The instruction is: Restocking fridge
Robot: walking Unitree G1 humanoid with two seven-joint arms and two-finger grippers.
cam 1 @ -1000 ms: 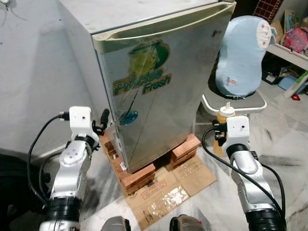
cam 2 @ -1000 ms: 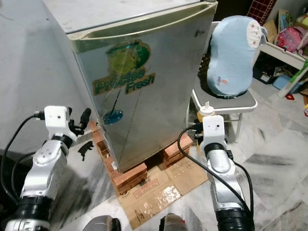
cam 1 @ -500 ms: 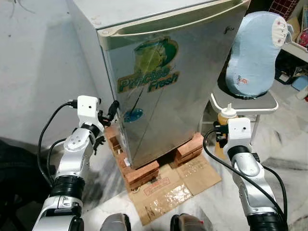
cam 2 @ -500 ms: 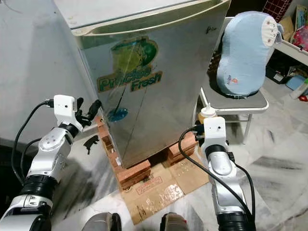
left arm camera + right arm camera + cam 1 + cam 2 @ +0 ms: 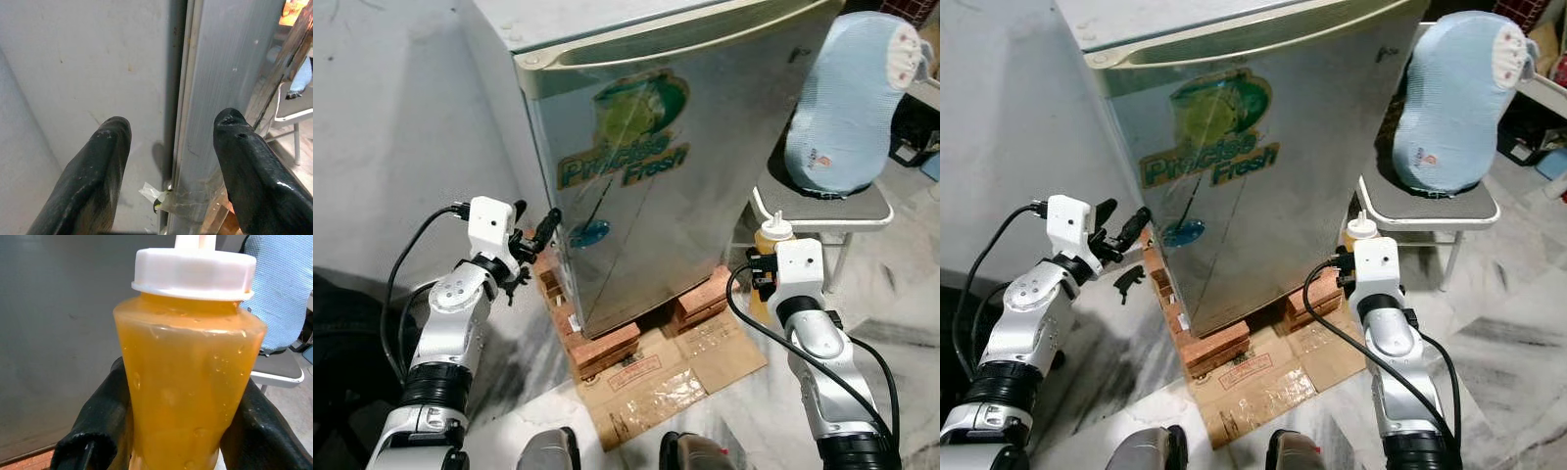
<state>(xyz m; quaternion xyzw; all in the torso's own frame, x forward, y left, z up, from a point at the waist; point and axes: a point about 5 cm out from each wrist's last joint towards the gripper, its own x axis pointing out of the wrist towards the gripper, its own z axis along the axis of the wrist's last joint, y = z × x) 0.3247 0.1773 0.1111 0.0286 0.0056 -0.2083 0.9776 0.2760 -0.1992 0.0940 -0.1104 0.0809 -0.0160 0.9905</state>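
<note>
**A:** Head views first. What is different from a second ago?

**B:** The left claw [image 5: 540, 233] has closed in on the fridge [image 5: 685, 166]. It sat clear of the cabinet then; now its spread fingers reach the door's edge at 9 o'clock of the fridge front. The door is shut, so I judge opening it is the step in hand.

**A:** And the bottle?

**B:** The sauce bottle [image 5: 771, 238] sits at 4 o'clock of the fridge, beside the chair [image 5: 822, 208], in the right claw [image 5: 1351, 257]. It hasn't shifted in the grip.

**A:** Left wrist view?

**B:** Both black fingers [image 5: 93, 181] stand wide apart, straddling the door seam [image 5: 182, 117], neither touching metal yet.

**A:** Right wrist view?

**B:** The claw pinches the amber bottle low on its body. Its long axis runs upright, white cap [image 5: 193, 271] pointing to 12 o'clock, nozzle on top.
</note>
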